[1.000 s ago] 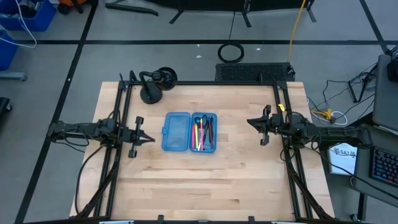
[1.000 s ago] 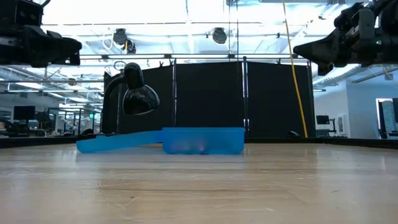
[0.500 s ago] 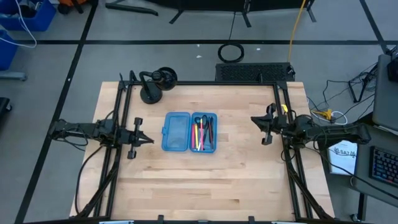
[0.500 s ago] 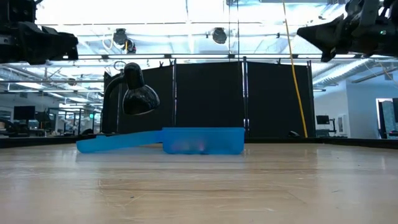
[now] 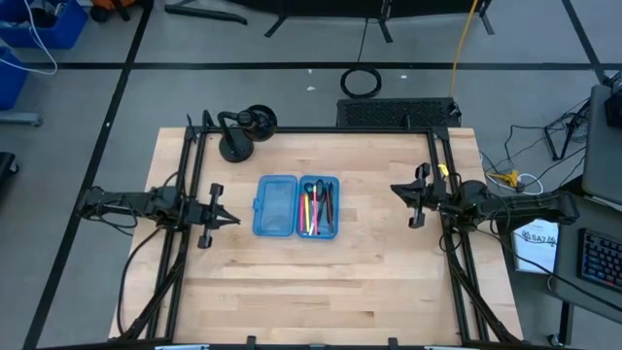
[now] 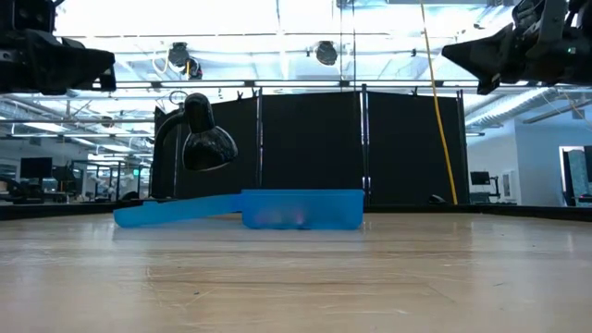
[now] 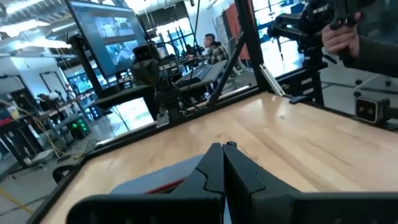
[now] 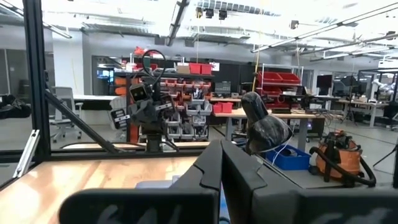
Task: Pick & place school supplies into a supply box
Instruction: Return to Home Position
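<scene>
Pulling back slightly toward its own side since a second ago, the right gripper (image 5: 398,191) hangs high over the table (image 5: 321,282), fingers pressed together on nothing. The left gripper (image 5: 229,217) has not shifted and is likewise closed and empty. Between them lies the open blue supply box (image 5: 276,206), with pink, yellow and dark pens (image 5: 317,208) in its right half. The individual items are hard to separate, and in the low view they are only a blur through the wall.

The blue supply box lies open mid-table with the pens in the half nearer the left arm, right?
Not quite. The high view shows the pens in the half of the blue supply box nearer the right arm; it does lie open mid-table.
</scene>
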Controlling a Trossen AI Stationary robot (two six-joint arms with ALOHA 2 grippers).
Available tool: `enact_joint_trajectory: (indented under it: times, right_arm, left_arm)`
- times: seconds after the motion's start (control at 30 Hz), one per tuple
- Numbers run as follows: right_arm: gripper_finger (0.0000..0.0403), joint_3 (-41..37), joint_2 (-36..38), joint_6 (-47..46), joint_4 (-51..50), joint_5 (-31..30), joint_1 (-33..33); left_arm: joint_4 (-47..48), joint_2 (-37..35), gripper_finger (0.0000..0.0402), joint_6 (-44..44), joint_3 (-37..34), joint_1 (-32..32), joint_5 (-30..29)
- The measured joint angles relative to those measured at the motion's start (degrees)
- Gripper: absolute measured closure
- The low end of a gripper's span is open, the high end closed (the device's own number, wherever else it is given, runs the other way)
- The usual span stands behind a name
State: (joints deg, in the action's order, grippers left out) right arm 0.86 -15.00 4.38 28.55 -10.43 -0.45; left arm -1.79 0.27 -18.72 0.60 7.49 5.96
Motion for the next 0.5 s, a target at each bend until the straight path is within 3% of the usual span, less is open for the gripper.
enact_joint_trajectory:
  times: [0.5]
  right_arm:
    - [0.0403,0.00,-0.04,-0.68,-0.96,0.02,-0.02]
  left_arm:
    - [0.23,0.52,0.0367,4.33,-0.02,0.00,-1.74]
